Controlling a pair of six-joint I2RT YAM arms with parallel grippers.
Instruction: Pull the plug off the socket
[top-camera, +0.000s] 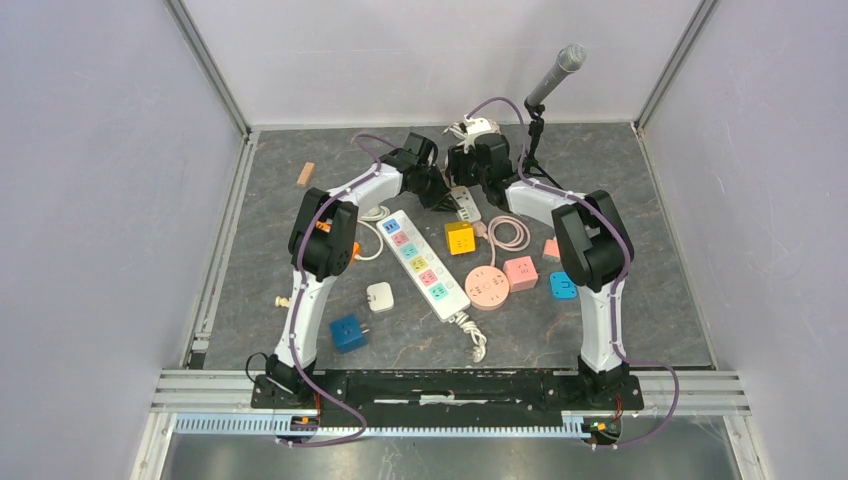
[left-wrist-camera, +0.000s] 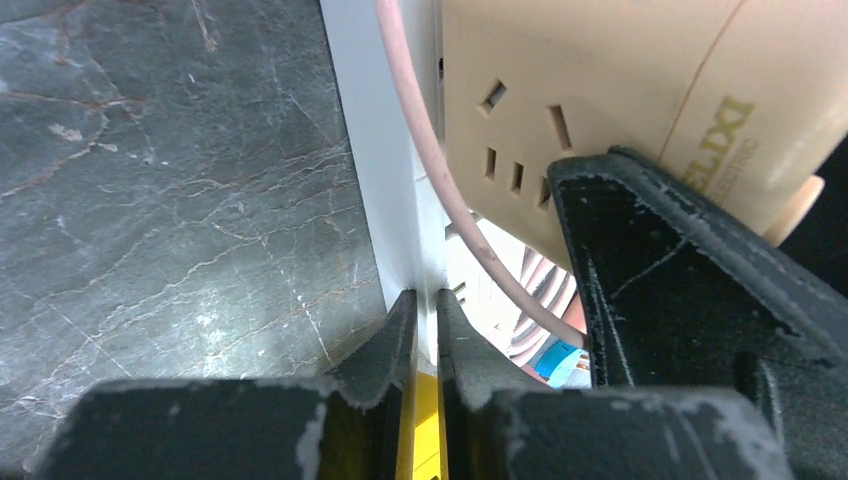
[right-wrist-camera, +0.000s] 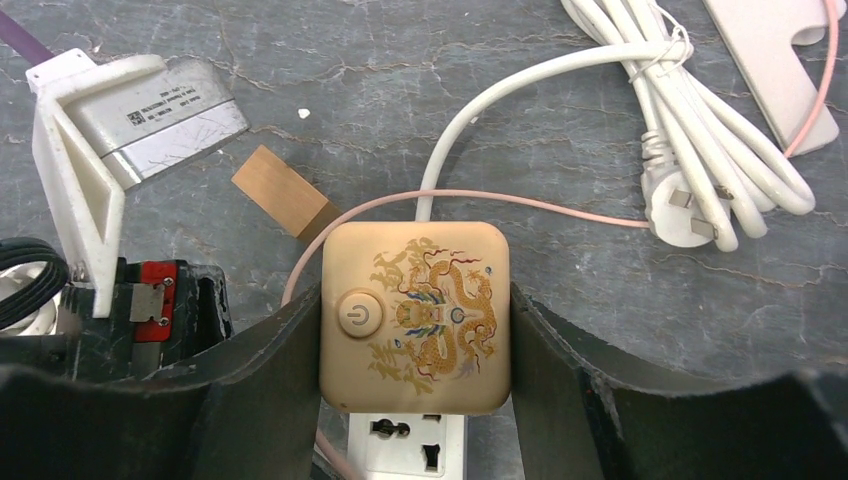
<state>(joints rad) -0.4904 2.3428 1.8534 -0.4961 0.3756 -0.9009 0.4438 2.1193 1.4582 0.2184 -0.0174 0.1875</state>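
A beige cube plug (right-wrist-camera: 415, 315) with a gold dragon print and a power button sits on a small white socket strip (right-wrist-camera: 407, 445) at the back of the table (top-camera: 465, 205). My right gripper (right-wrist-camera: 415, 335) is shut on the cube's two sides. In the left wrist view the cube (left-wrist-camera: 600, 80) stands beside the strip's white edge (left-wrist-camera: 395, 180), and a metal pin shows in the gap between them. My left gripper (left-wrist-camera: 427, 315) is shut on nothing, its tips at that thin white edge. A pink cable (left-wrist-camera: 425, 150) runs past the cube.
A long white strip with coloured sockets (top-camera: 425, 265), yellow (top-camera: 460, 238), pink (top-camera: 521, 272) and blue (top-camera: 348, 332) cubes and a round pink socket (top-camera: 487, 285) lie nearer. A wooden block (right-wrist-camera: 285, 205) and a bundled white cable (right-wrist-camera: 700, 130) lie beyond the cube. A microphone stand (top-camera: 553, 75) stands behind.
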